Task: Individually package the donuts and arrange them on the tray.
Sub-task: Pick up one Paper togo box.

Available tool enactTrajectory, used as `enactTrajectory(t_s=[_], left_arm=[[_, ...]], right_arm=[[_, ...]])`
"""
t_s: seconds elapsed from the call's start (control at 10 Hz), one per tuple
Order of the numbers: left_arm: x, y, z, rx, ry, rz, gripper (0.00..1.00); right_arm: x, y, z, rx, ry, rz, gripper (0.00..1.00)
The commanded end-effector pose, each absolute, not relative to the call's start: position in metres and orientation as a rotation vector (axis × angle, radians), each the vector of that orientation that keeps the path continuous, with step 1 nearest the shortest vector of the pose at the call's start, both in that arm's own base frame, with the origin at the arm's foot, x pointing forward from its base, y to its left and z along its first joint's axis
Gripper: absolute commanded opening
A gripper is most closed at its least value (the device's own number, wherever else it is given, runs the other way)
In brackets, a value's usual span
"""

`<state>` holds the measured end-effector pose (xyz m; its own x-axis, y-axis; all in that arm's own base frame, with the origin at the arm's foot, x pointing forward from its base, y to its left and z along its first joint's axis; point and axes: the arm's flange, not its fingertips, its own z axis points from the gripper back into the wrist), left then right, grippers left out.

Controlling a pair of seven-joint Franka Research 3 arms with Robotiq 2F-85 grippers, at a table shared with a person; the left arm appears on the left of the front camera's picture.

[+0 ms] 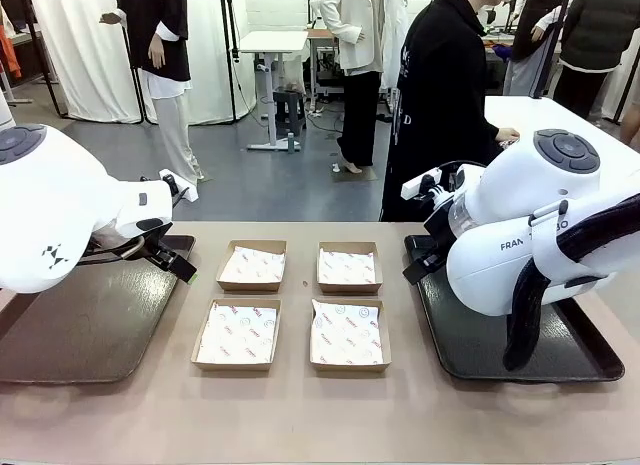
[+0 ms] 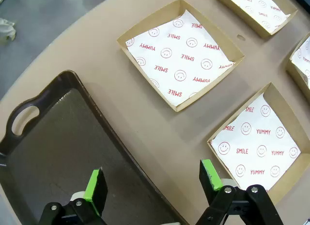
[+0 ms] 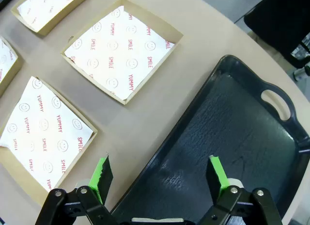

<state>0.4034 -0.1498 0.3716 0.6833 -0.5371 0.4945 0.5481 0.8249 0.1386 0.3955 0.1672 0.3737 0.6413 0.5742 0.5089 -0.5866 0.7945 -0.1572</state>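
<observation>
A: Tan desk [image 1: 300,415], workshop floor behind it. A person [image 1: 440,95] in black stands at the far side, turned toward another table.

B: Layout?

A: Four open boxes [image 1: 236,366] sit in a two-by-two block mid-desk, each holding a printed liner with nothing on it. The left tray [image 1: 70,335] and the right tray [image 1: 480,355] flank the block, both bare where visible. Likely reason: boxes within reach of either arm, trays outboard for finished packs.

B: Where are the donuts?

A: None in a box, none on a tray. Cannot place them. Task looks unstarted.

B: Jaws?

A: On the left gripper [image 2: 151,175], jaws are spread wide with nothing between, poised above its tray's inner rim. The right gripper [image 3: 159,167] is likewise released, above the right tray's rim beside the boxes. Reads as a waiting pose.

B: Blind spots?

A: In the front view the right arm's bulk covers much of the right tray, and the left arm hides the left tray's far end. Wrist views cut boxes at the frame edges. The person's hands are hard to make out.
</observation>
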Motion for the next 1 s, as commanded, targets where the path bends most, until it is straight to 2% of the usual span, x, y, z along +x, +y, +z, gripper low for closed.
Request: enactTrajectory(t_s=[0.0, 0.6, 0.9], left_arm=[[0.403, -0.150, 0.372, -0.021, -0.548, -0.609, 1.00], [0.403, -0.150, 0.372, -0.021, -0.548, -0.608, 1.00], [0.328, -0.100, 0.399, -0.066, -0.543, -0.718, 1.00]], right_arm=[[0.395, 0.167, 0.374, 0.023, -0.572, 0.662, 1.00], [0.395, 0.167, 0.374, 0.023, -0.572, 0.662, 1.00], [0.325, 0.134, 0.396, -0.004, -0.447, 0.778, 1.00]])
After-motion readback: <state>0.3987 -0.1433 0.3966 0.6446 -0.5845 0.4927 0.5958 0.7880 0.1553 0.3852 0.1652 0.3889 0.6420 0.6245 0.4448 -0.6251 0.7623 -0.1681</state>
